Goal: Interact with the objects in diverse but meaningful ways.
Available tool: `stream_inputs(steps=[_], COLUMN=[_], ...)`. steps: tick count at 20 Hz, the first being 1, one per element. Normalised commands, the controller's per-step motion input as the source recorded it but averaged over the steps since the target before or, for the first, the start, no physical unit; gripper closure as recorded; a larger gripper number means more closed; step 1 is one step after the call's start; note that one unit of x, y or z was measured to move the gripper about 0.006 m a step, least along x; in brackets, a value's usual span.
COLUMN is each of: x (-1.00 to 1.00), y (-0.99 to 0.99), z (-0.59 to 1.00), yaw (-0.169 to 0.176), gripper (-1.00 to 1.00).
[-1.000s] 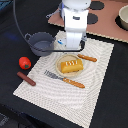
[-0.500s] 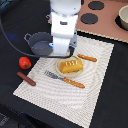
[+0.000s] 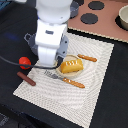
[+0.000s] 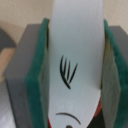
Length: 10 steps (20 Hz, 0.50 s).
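Note:
In the wrist view my gripper [image 4: 75, 70] is shut on the flat white fish [image 4: 75, 45], which has black markings and sits between the green pads [image 4: 37, 75]. In the exterior view the arm [image 3: 50, 35] hangs in front of the blue-grey pot [image 3: 30, 40] and hides most of it, and the fish is hidden there. The red tomato [image 3: 24, 62] and the brown sausage [image 3: 26, 78] lie on the dark table to the exterior view's left of the arm. The yellow-orange bread loaf [image 3: 71, 65] sits on a plate on the striped mat [image 3: 95, 95].
A fork with an orange handle [image 3: 70, 81] lies in front of the loaf and an orange-handled knife [image 3: 87, 58] behind it. A toy stove with dark burners [image 3: 95, 15] and a bowl [image 3: 122, 17] stand at the back right. A black cable runs past the tomato.
The arm has moved toward the exterior view's left, from beside the loaf to in front of the pot and close to the tomato. The other objects have not moved.

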Motion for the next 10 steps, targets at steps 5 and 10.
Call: stream_inputs(steps=[5,10], x=[0.51,0.54], y=[-0.67,-0.55], z=[0.07,0.01], yaw=[-0.079,-0.072], gripper=[1.00,1.00])
